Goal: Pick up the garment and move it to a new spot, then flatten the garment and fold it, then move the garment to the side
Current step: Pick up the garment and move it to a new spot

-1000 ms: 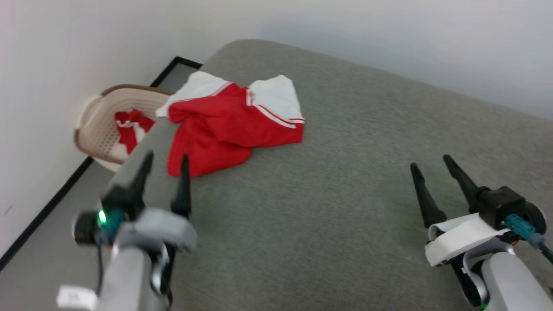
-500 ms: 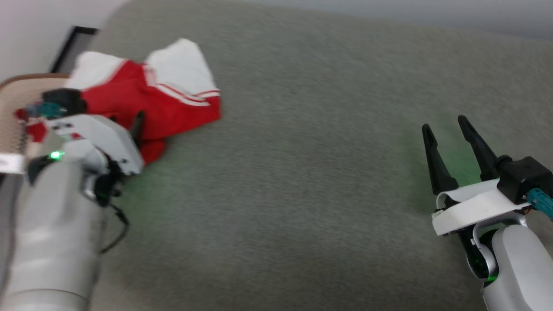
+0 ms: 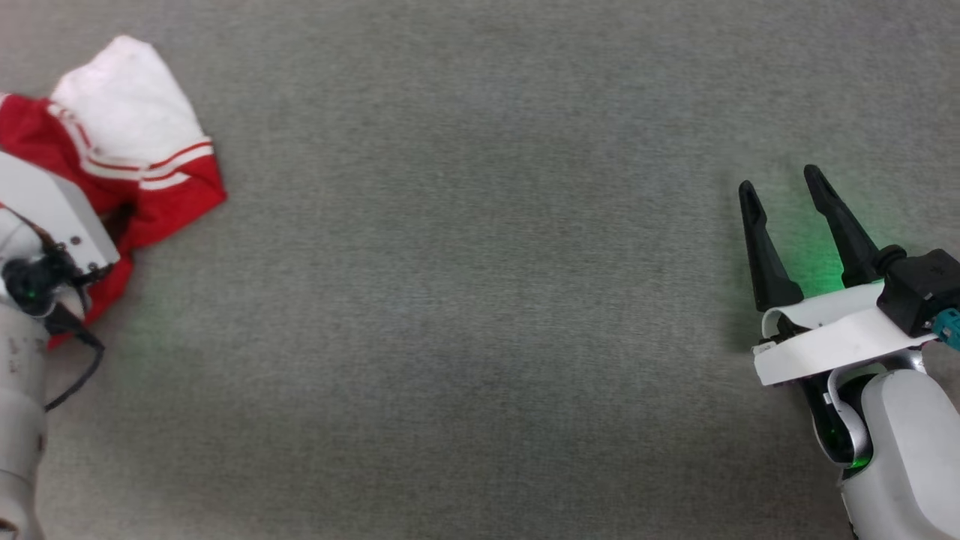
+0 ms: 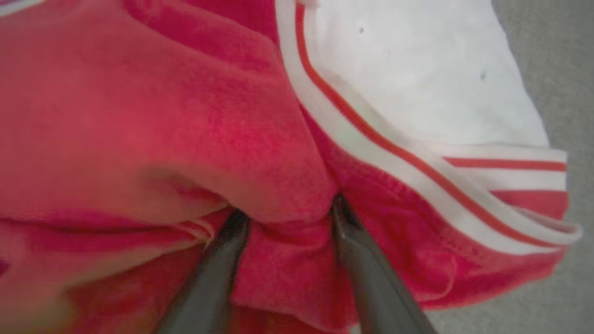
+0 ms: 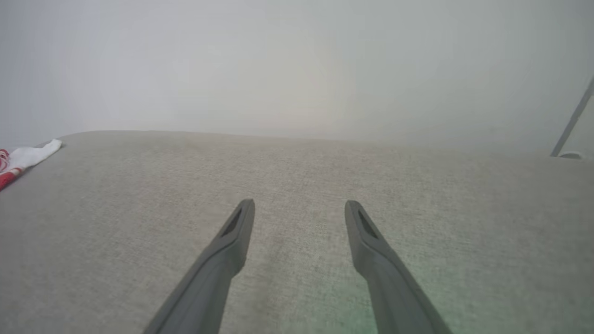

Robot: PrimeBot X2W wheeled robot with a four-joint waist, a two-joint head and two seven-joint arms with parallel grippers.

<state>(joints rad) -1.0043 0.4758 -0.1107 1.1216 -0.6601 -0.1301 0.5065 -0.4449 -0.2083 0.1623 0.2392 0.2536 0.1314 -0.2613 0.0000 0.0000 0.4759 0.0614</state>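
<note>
While the left end effector (image 4: 287, 208) is pushing its spread fingers into the shirt (image 4: 139, 116), red cloth is bunching between them and hiding their tips. The shirt is lying crumpled at the head frame's left edge on the grey surface (image 3: 480, 300). The right end effector (image 3: 780, 180) is hanging spread and empty at the right.

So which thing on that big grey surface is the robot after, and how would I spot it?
Start from the wide grey fabric surface and look to its left side. There lies the garment, a crumpled heap with the left gripper dug into its folds. It is bright red with a white sleeve trimmed in red-and-white stripes, against plain grey all around.
</note>
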